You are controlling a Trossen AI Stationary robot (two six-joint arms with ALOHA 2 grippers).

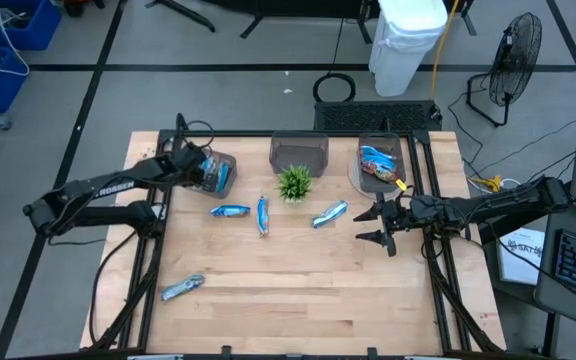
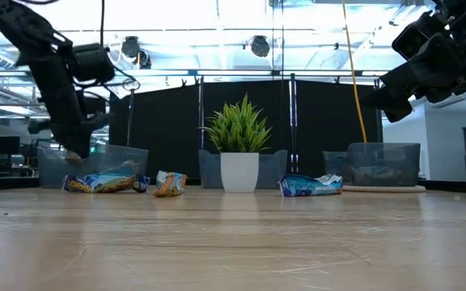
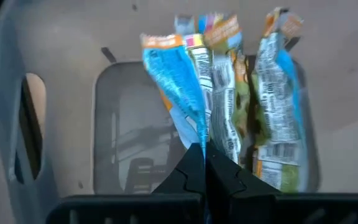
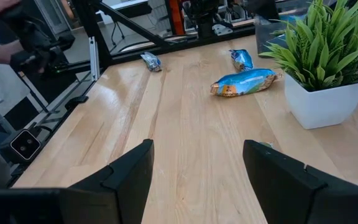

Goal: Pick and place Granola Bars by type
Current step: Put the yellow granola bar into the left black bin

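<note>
Above the clear bin (image 1: 211, 172) left of the small plant (image 1: 294, 182), the left gripper (image 3: 204, 163) has its fingers clenched on a blue granola bar (image 3: 174, 81). Right of the plant, the right gripper (image 1: 379, 222) hovers with fingers spread and empty. Three blue bars (image 1: 230, 211) lie on the surface (image 1: 298, 290) near the plant, and a silvery bar (image 1: 182, 288) lies well apart.
</note>
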